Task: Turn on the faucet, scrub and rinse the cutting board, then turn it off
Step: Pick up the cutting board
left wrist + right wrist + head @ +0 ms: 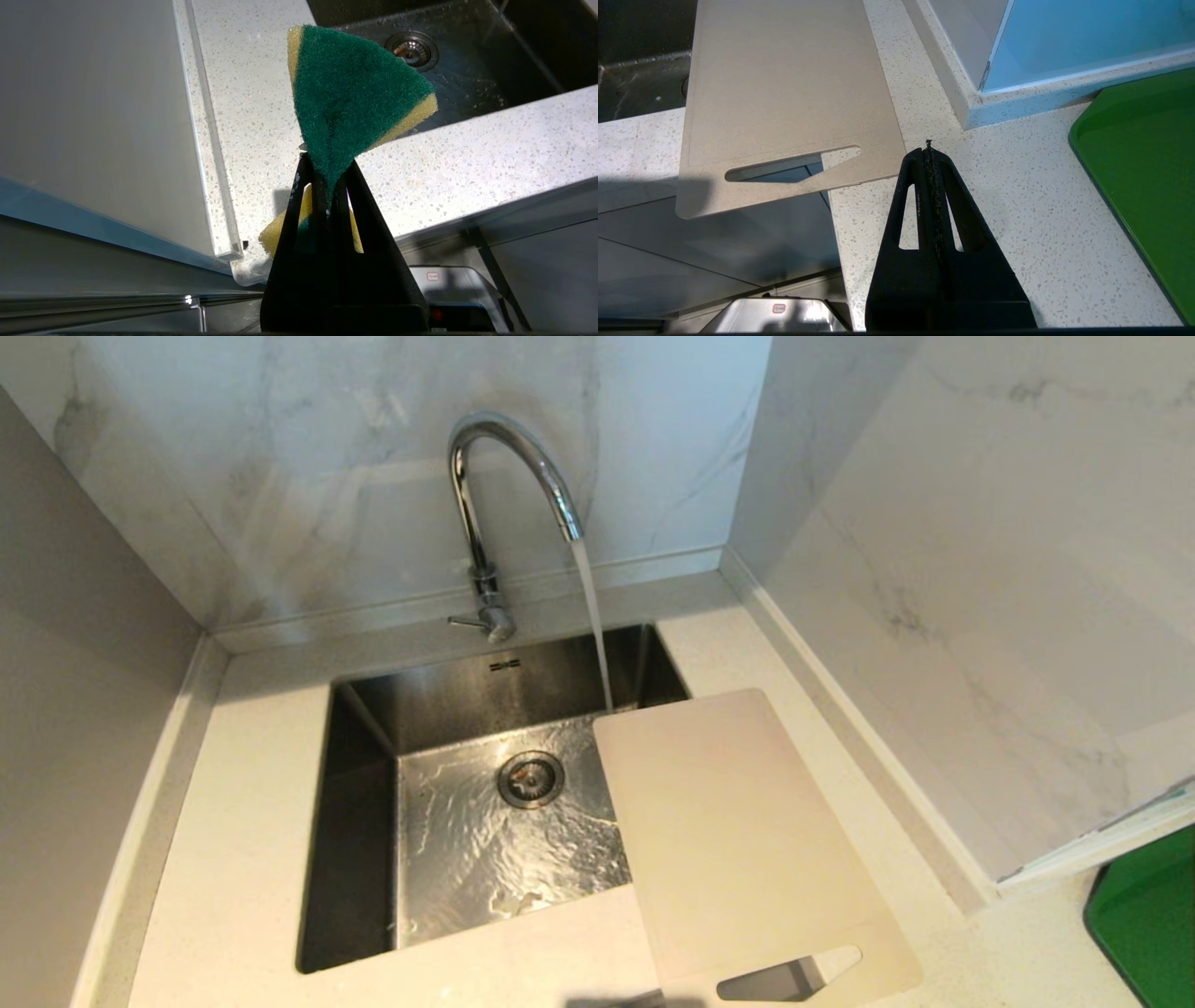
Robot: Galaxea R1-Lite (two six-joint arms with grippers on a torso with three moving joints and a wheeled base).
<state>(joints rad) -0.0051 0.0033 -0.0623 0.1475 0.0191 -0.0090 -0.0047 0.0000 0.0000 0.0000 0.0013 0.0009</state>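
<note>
sink (364, 821) holds rippling water; faucet (495, 476) at its far edge is running. board (747, 840) lies across sink's right rim, slot end near. left gripper (327, 186) clamped on sponge (355, 93) over counter (252, 93). right gripper (930, 156) pressed together, empty, by board's near-right corner.

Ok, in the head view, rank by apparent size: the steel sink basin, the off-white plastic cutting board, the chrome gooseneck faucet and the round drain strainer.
1. Steel sink basin
2. Off-white plastic cutting board, nearer the camera, so a close second
3. Chrome gooseneck faucet
4. Round drain strainer
</note>
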